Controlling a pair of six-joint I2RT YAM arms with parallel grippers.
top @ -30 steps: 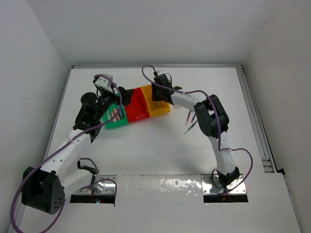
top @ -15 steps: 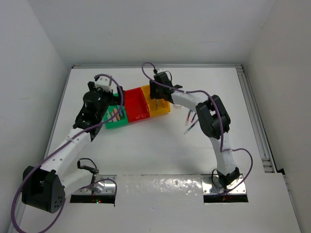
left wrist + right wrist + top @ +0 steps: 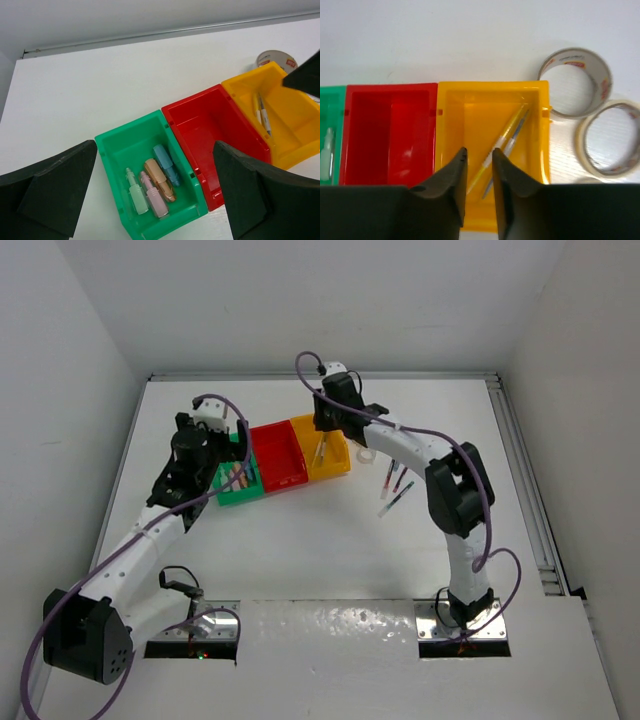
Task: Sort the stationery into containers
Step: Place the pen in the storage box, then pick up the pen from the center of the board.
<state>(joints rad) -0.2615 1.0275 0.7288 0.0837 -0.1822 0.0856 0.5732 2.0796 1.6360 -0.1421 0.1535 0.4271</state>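
— Above the yellow bin (image 3: 490, 85), what does the right gripper (image 3: 479, 152) do?

— It hangs over the far end of that bin. Its two black fingers are only a slit apart, and nothing is pinched between them.

— What lies under it?

— Two thin pens, side by side and slanted: a yellow pen (image 3: 511, 125) and a grey pen (image 3: 517, 130). Both rest on the bin's floor.

— And the left gripper (image 3: 155, 145)?

— It is spread wide and holds nothing. It hovers over the green bin (image 3: 127, 126).

— What is in the green one?

— Four short pastel pieces (image 3: 159, 180) lie close together at its near end: pale green, pink, orange and blue.

— And the middle bin?

— The red bin (image 3: 390, 87) sits between the green and yellow ones, touching both.

— What else is out on the table (image 3: 300, 550)?

— Three tape rolls (image 3: 568, 56) lie just beside the yellow bin, on the side away from the red one. They sit next to each other. A few loose pens (image 3: 392, 480) lie on the white top a bit farther out on that same side, under the right arm.
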